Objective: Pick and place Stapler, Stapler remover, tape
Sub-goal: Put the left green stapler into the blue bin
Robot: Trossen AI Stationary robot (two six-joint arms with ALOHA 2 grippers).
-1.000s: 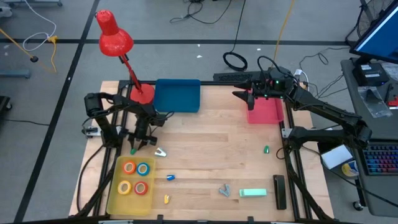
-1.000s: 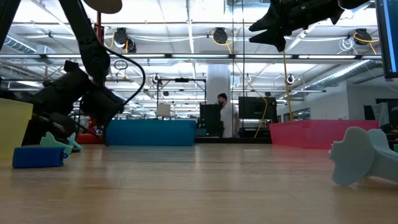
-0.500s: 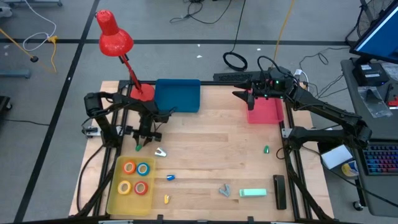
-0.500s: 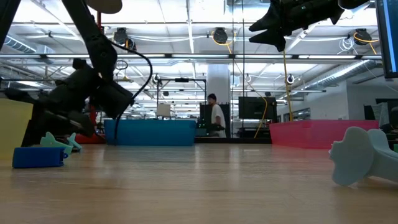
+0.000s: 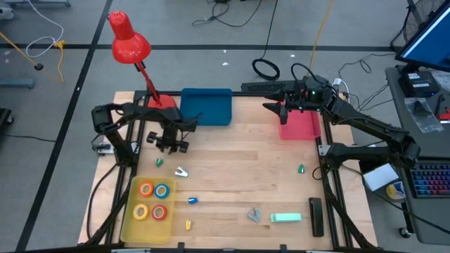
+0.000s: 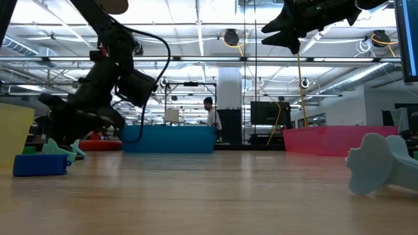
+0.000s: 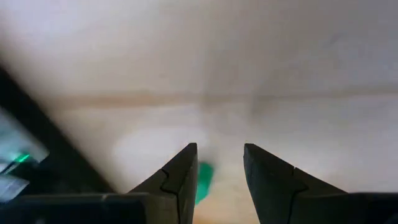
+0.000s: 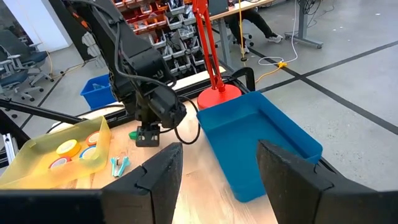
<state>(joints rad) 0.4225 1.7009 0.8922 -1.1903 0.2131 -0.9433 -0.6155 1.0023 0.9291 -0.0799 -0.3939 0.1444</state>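
My left gripper (image 5: 167, 147) hangs open above the wood at the table's left, slanting down, with nothing between its fingers (image 7: 221, 149). A small green bit (image 5: 159, 162) lies on the table just below it. The four tape rolls (image 5: 152, 200) lie flat in a yellow tray (image 5: 130, 226) at the near left. A mint-green stapler (image 5: 285, 218) and a grey-blue stapler remover (image 5: 253, 214) lie near the front edge. My right gripper (image 5: 271, 107) stands open, high over the far right, empty (image 8: 217, 149).
A blue bin (image 5: 206, 107) and a pink bin (image 5: 299, 125) stand along the far edge, beside a red lamp (image 5: 130, 42). A teal-white piece (image 5: 181, 171), blue (image 5: 192, 200), yellow (image 5: 188, 225) and green (image 5: 301, 169) bits lie loose. The wood between them is bare.
My left gripper has risen and gone toward the table's far edge, tipping less steeply down, its fingers still open. The blue bin has slid a little toward the table's right.
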